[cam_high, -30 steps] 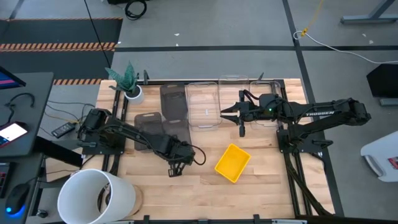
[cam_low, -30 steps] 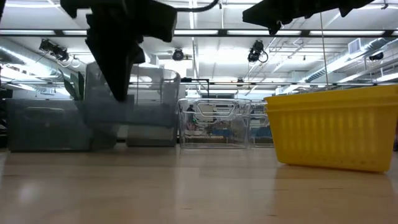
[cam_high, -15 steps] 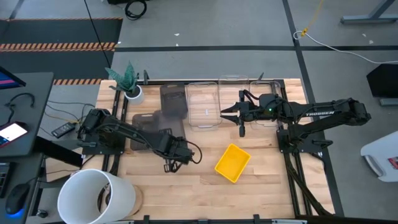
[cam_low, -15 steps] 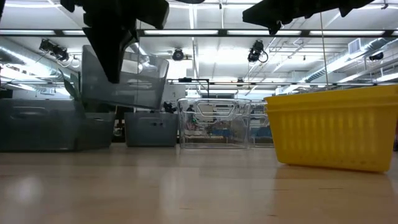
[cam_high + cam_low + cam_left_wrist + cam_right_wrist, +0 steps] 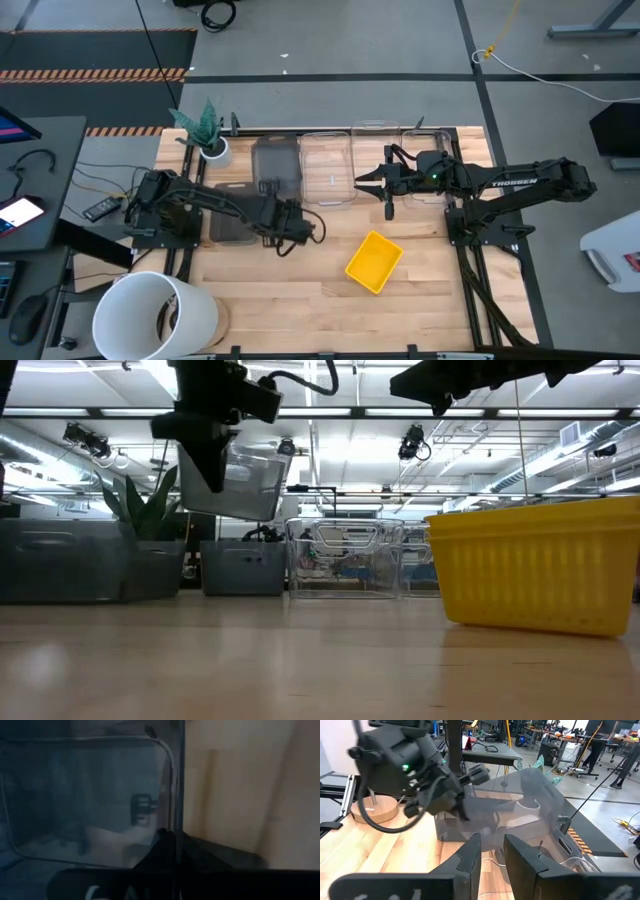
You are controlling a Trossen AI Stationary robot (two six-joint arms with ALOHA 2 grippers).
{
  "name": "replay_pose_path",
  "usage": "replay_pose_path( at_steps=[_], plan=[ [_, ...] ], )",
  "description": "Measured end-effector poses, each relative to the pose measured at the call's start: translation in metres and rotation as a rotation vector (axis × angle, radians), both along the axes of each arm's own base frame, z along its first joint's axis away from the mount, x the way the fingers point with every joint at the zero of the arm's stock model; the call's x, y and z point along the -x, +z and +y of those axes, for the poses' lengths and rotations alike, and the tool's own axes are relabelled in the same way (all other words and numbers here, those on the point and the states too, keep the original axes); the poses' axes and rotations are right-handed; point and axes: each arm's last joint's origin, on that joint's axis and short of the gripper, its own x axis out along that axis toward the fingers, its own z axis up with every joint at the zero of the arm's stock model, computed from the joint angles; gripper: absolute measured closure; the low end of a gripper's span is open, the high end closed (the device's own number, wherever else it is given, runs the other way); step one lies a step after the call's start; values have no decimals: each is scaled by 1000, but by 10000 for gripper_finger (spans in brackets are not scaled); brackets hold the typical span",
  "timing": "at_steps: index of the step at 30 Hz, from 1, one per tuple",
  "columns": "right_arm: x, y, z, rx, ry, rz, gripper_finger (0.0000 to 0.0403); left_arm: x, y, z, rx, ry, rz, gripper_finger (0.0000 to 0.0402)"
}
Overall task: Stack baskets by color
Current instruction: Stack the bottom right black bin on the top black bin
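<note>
My left gripper is shut on a translucent dark grey basket and holds it in the air over the table's left middle. Two more grey baskets rest on their bases: one at the far edge, one at the left. Clear baskets stand along the far edge. A yellow basket sits on its base near the table's middle. My right gripper hovers open above the clear baskets with nothing between its fingers. My left gripper pinches one side wall of the grey basket at its rim, with one finger inside the basket and one outside. The fingers come from above, slanting down. The basket hangs tilted below them, clear of the table.
A small white plant pot stands at the far left corner. A big white bucket stands off the near left corner. Bare wood lies along the near edge, in front of the yellow basket.
My left gripper has risen and gone toward the table's far edge, turning at the wrist. The grey basket, which was already held up off the table, now hangs tilted and clear of the wood. My right gripper has kept still.
</note>
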Motion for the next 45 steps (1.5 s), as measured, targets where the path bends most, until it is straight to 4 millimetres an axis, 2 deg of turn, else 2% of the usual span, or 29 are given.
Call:
replay_pose_path(
  at_steps=[11, 24, 34, 38, 45],
  plan=[
    [0, 0, 0, 0, 0, 0, 314, -10, 0, 56, -34, 91, -21, 393],
    [-1, 0, 9, 1, 43, 1, 314, -15, -2, 98, 123, 117, -57, 394],
    [-1, 0, 12, 3, 54, 0, 314, -11, -3, 116, 202, 105, -32, 392],
    [-1, 1, 12, 4, 54, -9, 314, -11, -3, 119, 264, 83, -31, 392],
    [-1, 1, 12, 4, 54, -11, 314, -11, -3, 123, 262, 69, -24, 391]
  ],
)
